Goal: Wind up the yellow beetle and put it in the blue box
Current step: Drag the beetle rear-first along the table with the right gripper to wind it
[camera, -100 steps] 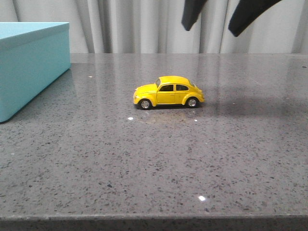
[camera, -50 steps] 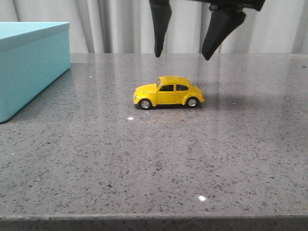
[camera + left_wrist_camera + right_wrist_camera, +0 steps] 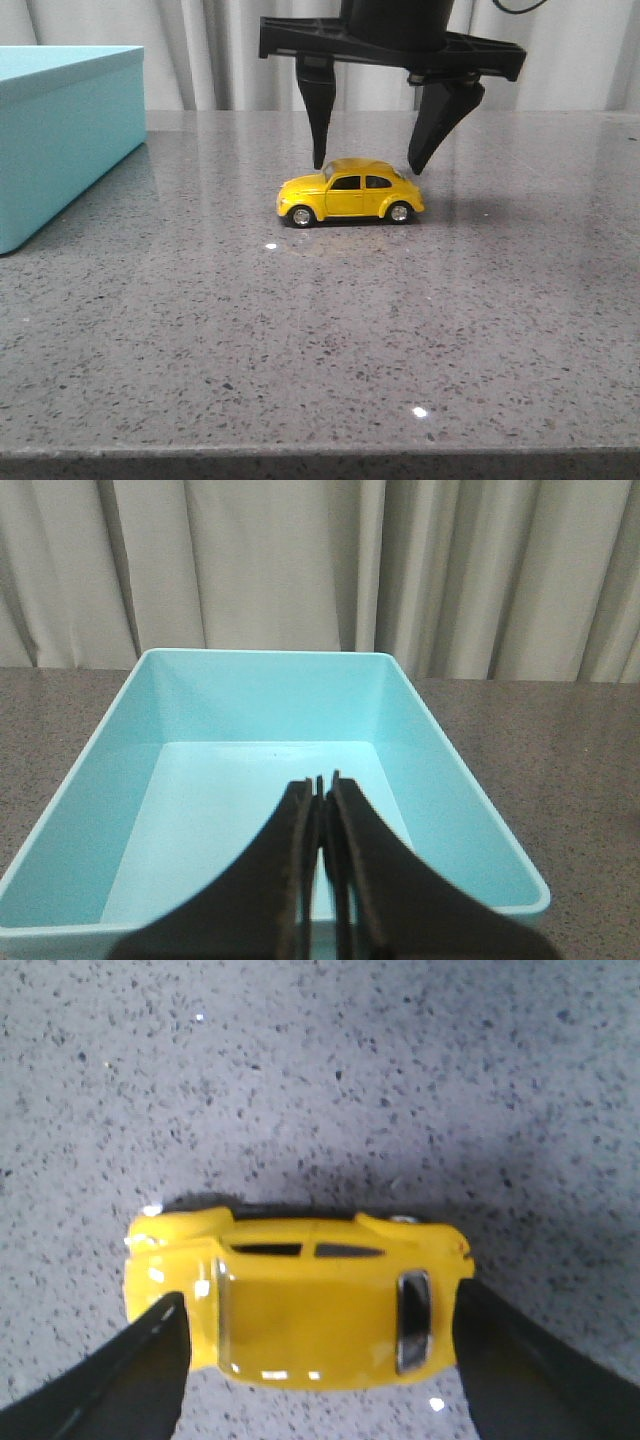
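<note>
Black right pincer [image 3: 368,165] spread, straddling yellow beetle [image 3: 350,191]

Right gripper [image 3: 368,160] hanging straight down from twelve o'clock in the front view, jaws spread wide, fingertips [image 3: 319,155] at ten and two o'clock. Left gripper [image 3: 326,782] pressed together, perhaps a hairline gap between pads.

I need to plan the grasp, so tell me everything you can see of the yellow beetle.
The yellow beetle is a small glossy toy car with dark windows, silver wheels and a rounded roof. It stands upright on all its wheels on the speckled grey table, side-on to the front camera, nose toward the blue box. The open right gripper straddles it lengthwise; nothing visibly touches it yet.
</note>
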You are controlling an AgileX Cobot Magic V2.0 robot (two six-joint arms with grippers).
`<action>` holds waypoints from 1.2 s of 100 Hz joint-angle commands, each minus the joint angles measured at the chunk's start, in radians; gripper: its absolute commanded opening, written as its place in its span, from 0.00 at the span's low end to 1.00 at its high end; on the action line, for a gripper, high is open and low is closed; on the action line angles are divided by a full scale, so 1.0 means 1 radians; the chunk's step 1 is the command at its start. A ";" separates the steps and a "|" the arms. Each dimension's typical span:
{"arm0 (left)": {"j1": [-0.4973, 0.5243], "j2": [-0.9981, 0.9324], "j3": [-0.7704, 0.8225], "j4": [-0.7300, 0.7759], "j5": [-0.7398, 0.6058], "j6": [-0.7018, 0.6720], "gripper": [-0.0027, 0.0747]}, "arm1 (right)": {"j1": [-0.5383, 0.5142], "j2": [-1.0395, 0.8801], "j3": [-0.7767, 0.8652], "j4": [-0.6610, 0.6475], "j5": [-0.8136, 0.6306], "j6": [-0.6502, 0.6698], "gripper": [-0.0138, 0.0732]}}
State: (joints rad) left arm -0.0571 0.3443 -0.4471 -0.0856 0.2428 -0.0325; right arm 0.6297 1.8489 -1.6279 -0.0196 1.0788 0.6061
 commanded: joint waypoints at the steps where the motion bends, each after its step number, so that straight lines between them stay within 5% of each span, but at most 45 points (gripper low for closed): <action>1: 0.000 0.017 -0.036 -0.002 -0.076 -0.006 0.01 | -0.002 -0.026 -0.056 -0.015 -0.023 0.001 0.79; 47: 0.000 0.017 -0.036 -0.002 -0.076 -0.006 0.01 | -0.002 0.012 -0.076 -0.042 0.042 0.001 0.79; 85: 0.000 0.017 -0.036 0.000 -0.076 -0.006 0.01 | -0.006 0.012 -0.076 -0.214 0.205 0.008 0.79; 120: 0.000 0.017 -0.036 0.000 -0.076 -0.006 0.01 | -0.076 -0.010 -0.059 -0.194 0.250 0.003 0.79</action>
State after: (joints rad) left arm -0.0571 0.3443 -0.4471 -0.0856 0.2428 -0.0325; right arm 0.5783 1.8956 -1.6845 -0.1778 1.1928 0.6170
